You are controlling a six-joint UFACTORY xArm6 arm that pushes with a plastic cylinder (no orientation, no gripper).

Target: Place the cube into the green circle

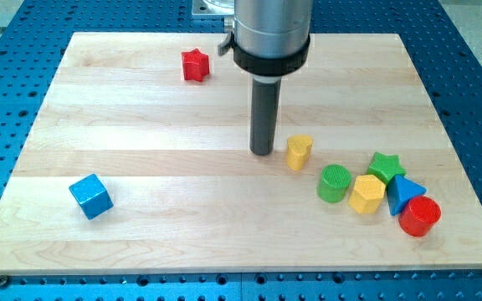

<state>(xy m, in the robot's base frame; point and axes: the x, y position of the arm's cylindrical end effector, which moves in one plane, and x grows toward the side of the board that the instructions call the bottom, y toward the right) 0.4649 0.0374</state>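
A blue cube lies near the board's lower left. A green cylinder, the round green block, stands at the lower right. My tip rests on the board near the middle, just left of a yellow heart-shaped block. The tip is far to the right of the blue cube and up-left of the green cylinder. It touches no block that I can tell.
A red star lies near the top left of centre. Beside the green cylinder are a yellow hexagon, a green star, a blue triangle and a red cylinder. The wooden board sits on a blue perforated table.
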